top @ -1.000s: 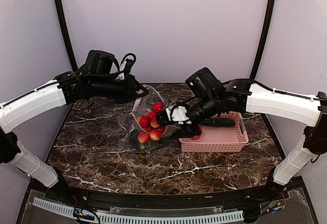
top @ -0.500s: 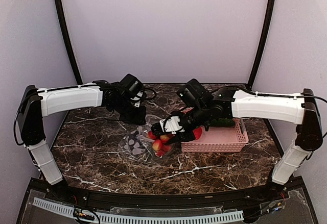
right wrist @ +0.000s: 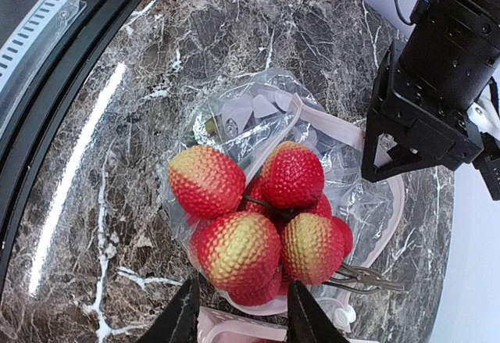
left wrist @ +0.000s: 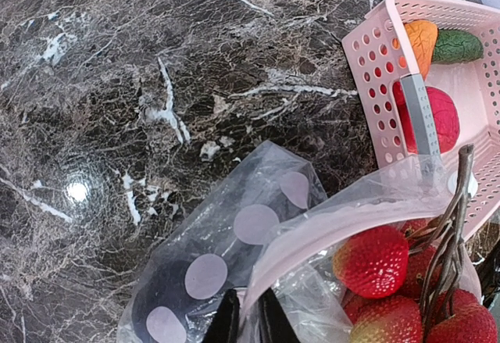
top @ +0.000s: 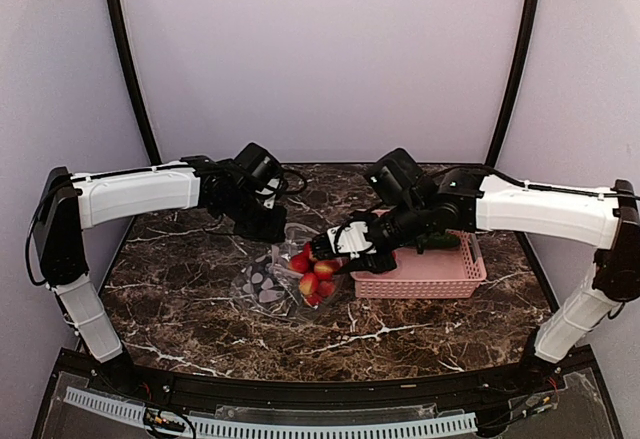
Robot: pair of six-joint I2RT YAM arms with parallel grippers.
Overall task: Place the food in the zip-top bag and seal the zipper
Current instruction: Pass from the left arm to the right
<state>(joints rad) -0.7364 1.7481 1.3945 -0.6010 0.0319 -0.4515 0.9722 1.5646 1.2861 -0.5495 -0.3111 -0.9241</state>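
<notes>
Right pincer (right wrist: 242, 296) shifted right, berries (right wrist: 262, 218) at fingertips

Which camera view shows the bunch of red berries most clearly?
The right wrist view: the berries fill its middle, whole, close and sharp. The left wrist view shows only a few berries, cut off at its lower right corner. The top view shows the berries small and without detail.
</notes>
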